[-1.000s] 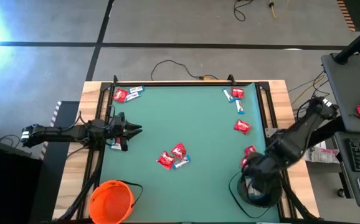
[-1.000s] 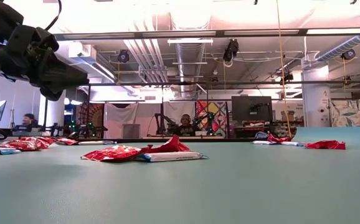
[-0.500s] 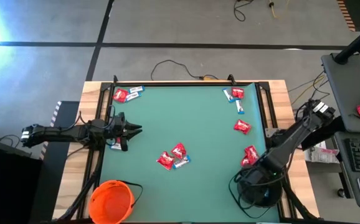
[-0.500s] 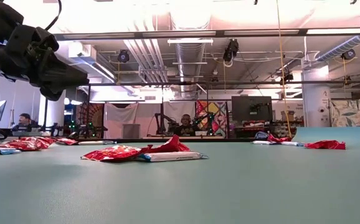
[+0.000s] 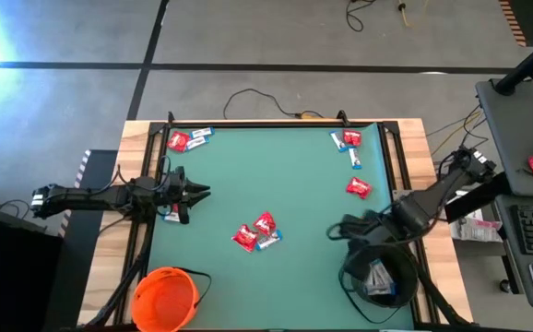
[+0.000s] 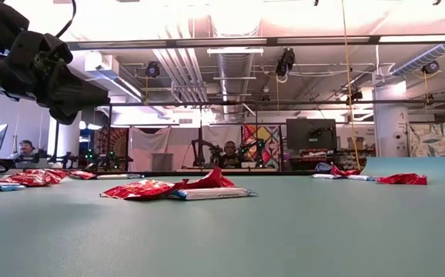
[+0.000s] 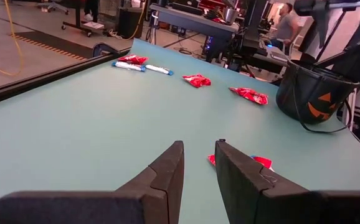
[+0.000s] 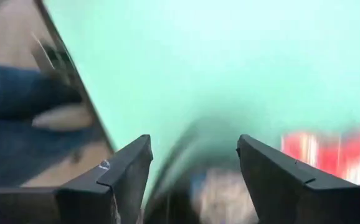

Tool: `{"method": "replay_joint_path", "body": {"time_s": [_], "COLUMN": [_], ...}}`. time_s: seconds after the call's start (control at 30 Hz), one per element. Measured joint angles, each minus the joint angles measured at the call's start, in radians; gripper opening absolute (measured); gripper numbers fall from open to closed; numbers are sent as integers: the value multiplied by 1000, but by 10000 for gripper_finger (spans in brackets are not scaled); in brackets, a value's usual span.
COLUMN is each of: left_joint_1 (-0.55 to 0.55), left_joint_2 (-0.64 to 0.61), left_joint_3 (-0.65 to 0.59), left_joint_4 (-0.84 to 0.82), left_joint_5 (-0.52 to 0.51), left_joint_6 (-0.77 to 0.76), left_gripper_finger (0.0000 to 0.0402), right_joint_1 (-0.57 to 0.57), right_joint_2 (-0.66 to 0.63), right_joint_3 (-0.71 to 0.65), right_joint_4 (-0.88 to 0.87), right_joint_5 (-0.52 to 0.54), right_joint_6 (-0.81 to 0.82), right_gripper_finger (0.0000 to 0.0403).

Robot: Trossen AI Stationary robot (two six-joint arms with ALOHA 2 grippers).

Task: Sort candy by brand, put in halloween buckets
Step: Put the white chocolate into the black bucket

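high view shows no wrapper printing clear enough to read, so brands can only be told by colour: red candy (image 5: 358, 187) and blue-and-white candy (image 5: 354, 160) lie scattered on the green table (image 5: 285, 184), with a pair at 11 o'clock, a group at 1 o'clock, and a small heap (image 5: 255, 232) just below centre. the black bucket (image 5: 377, 277) stands at 5 o'clock with pale wrappers inside, its rim partly covered by the right arm; the left wrist view shows an orange jack-o'-lantern face on its side. the right gripper (image 5: 345, 228) hangs just beside the bucket's rim, fingers (image 8: 121, 171) spread apart and empty; its wrist view is smeared, with a red blur and pale shapes showing against the green table. the orange bucket (image 5: 165, 297) sits at 7 o'clock, cut off at the frame's lower edge. the left gripper (image 5: 197, 192) waits at 9 o'clock, its fingers (image 7: 164, 171) narrowly parted, nothing between them.
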State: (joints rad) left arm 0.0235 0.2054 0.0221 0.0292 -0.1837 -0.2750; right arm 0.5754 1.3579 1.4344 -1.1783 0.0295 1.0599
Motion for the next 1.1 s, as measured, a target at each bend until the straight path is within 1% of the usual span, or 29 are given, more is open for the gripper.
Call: {"method": "replay_joint_path", "body": {"time_s": [0.07, 0.13, 0.17, 0.27, 0.37, 0.43, 0.53, 0.6, 0.77, 0.9, 1.0, 1.1], "left_joint_1": [0, 0, 0, 0, 0, 0, 0, 0, 0, 0, 0, 0], "left_joint_2": [0, 0, 0, 0, 1, 1, 1, 1, 2, 3, 6, 8], "left_joint_3": [0, 0, 0, 0, 0, 0, 0, 0, 0, 0, 0, 0], "left_joint_4": [0, 0, 0, 0, 0, 0, 0, 0, 0, 0, 1, 1], "left_joint_5": [0, 0, 0, 0, 0, 0, 0, 0, 0, 0, 0, 0], "left_joint_6": [0, 0, 0, 0, 0, 0, 0, 0, 0, 0, 0, 0], "left_gripper_finger": [76, 76, 76, 76, 76, 76, 76, 76, 76, 76, 76, 76], "right_joint_1": [-18, -55, -77, -150, -184, -205, -262, -295, -346, -387, -392, -393], "right_joint_2": [19, 49, 69, 139, 195, 223, 260, 273, 304, 363, 412, 460], "right_joint_3": [-3, -14, -20, -50, -94, -129, -178, -218, -339, -429, -460, -475], "right_joint_4": [83, 135, 149, 195, 347, 465, 611, 706, 959, 1188, 1278, 1330], "right_joint_5": [77, 90, 91, 113, 117, 76, -44, -93, -129, -160, -169, -176], "right_joint_6": [-182, -359, -410, -486, -664, -757, -795, -820, -946, -975, -1026, -1064], "right_gripper_finger": [231, 228, 226, 217, 211, 210, 212, 214, 216, 217, 215, 215]}}
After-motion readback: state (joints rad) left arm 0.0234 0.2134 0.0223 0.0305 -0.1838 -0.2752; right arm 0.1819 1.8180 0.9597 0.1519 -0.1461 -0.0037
